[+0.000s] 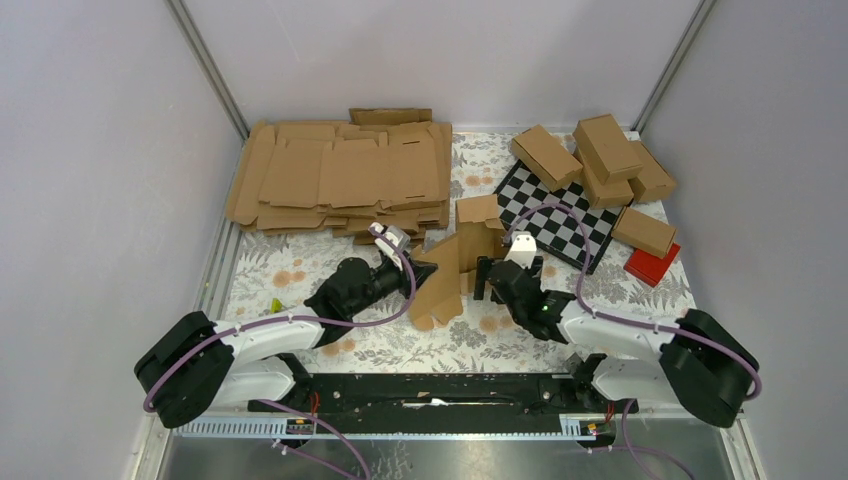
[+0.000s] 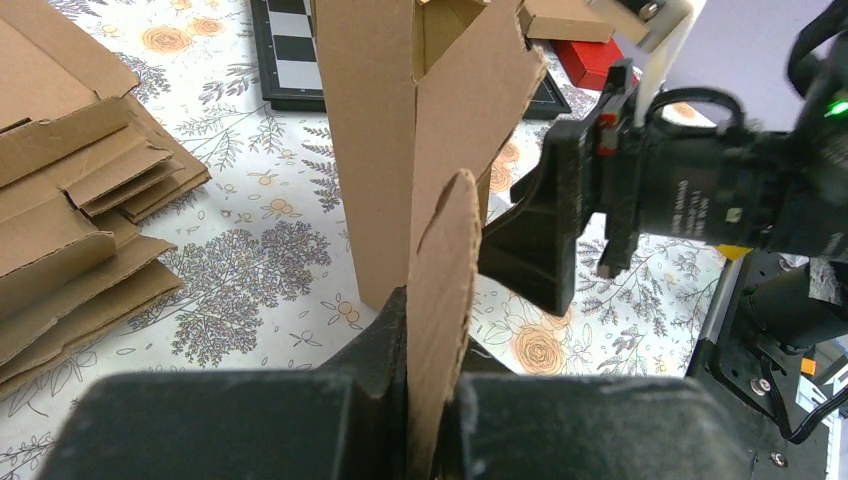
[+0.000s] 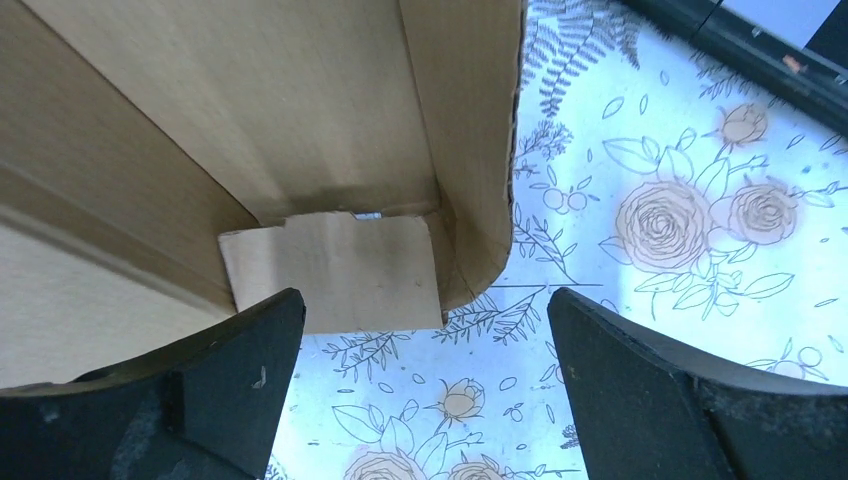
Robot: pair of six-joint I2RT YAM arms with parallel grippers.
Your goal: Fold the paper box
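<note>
The paper box [image 1: 455, 268] is brown cardboard, partly formed and standing up in the middle of the flowered table. My left gripper [image 1: 425, 272] is shut on one of its flaps, which rises between the fingers in the left wrist view [image 2: 440, 300]. My right gripper [image 1: 483, 277] is open just right of the box. In the right wrist view the box [image 3: 300, 130] fills the upper left, with a small flap [image 3: 340, 270] hanging by the left finger [image 3: 230, 370]. Nothing lies between the right jaws.
A stack of flat cardboard sheets [image 1: 340, 175] lies at the back left. A checkered board [image 1: 560, 215], several folded brown cartons [image 1: 610, 150] and a small red box [image 1: 652, 264] sit at the back right. Grey walls close in both sides.
</note>
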